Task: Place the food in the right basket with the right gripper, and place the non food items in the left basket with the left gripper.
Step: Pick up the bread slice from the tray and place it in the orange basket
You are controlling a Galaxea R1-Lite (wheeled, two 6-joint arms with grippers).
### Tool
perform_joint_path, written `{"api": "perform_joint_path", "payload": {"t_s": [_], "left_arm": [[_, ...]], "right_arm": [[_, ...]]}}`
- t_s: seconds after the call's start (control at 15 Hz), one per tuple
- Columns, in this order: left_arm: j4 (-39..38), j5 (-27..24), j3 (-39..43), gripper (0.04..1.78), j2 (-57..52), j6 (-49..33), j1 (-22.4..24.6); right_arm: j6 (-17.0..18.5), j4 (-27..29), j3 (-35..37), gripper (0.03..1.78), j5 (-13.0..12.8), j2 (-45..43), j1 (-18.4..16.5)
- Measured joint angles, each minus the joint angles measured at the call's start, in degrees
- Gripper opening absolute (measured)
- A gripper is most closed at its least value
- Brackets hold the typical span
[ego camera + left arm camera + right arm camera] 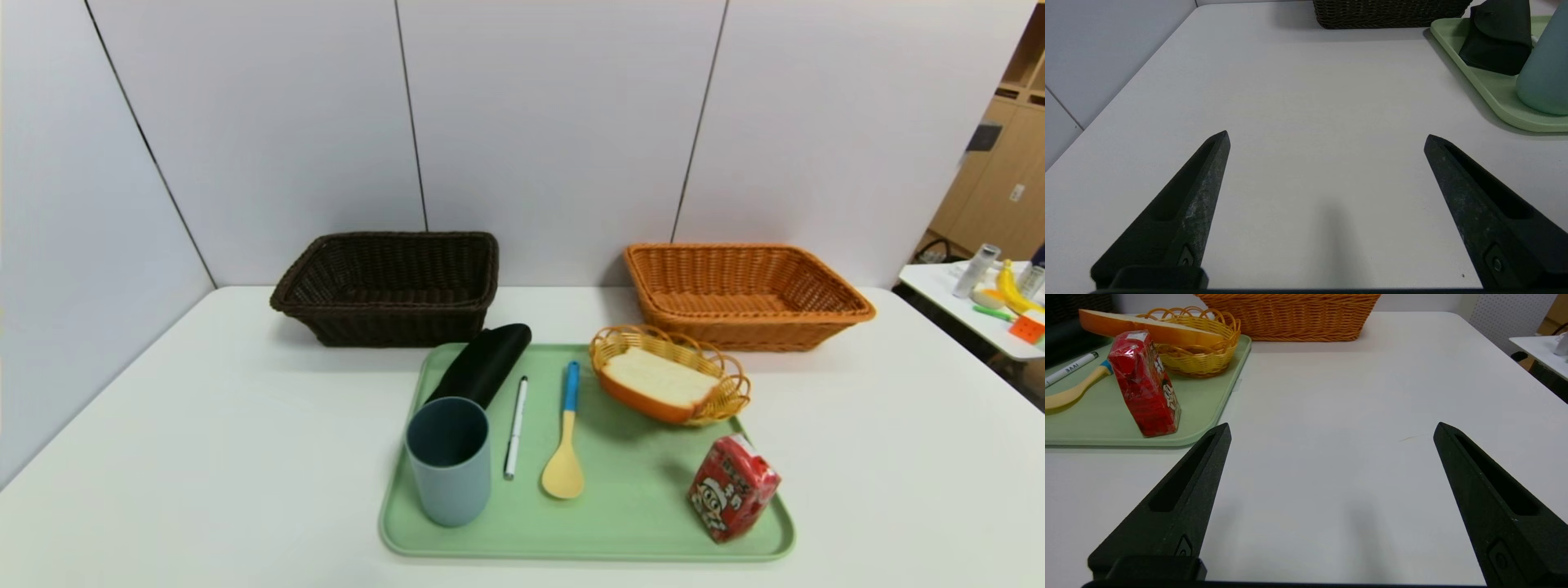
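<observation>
On a green tray lie a grey-blue cup, a black oblong case, a white pen, a yellow spoon with a blue handle and a red drink carton. A slice of bread lies in a small yellow oval basket. The dark brown left basket and the orange-tan right basket stand behind the tray, both empty. My left gripper is open over bare table left of the tray. My right gripper is open over bare table right of the tray. Neither shows in the head view.
White wall panels close the back and left of the white table. A side table with small objects stands off the far right corner. The carton stands near the tray's right front corner.
</observation>
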Motion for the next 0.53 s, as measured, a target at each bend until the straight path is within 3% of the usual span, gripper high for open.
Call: {"api": "perform_joint_path", "payload": {"t_s": [0.4, 0.53], "left_arm": [[-0.28, 0.18, -0.18, 1.69, 0.00, 0.44, 0.00], [0.00, -0.34, -3.50, 1.69, 0.21, 0.96, 0.00]], "right_arm": [[-3.58, -0.04, 0.07, 1.71, 1.04, 0.00, 0.00], [-3.33, -0.49, -2.21, 1.71, 1.82, 0.05, 0.00]]}}
